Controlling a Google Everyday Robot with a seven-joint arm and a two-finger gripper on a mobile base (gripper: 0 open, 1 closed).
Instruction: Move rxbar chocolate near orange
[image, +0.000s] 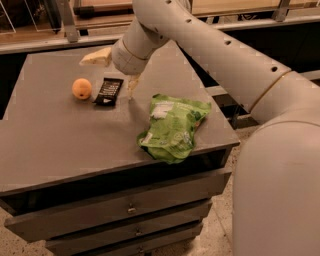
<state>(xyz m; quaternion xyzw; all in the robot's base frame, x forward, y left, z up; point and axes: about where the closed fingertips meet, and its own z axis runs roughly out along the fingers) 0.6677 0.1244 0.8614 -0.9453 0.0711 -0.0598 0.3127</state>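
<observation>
The rxbar chocolate (108, 90), a slim black wrapper with white lettering, lies flat on the grey cabinet top (60, 135), just right of the orange (82, 88). The two are close but apart. My gripper (114, 70) hangs above and just right of the bar. One pale finger (96, 57) points left at the back. The other finger (132, 84) points down beside the bar's right edge. The fingers are spread wide and hold nothing.
A larger green snack bag (173, 127) lies near the cabinet top's right front edge. Drawers (131, 207) sit below the top. A railing and shelf (65, 30) run along the back. My arm (225, 60) reaches in from the right.
</observation>
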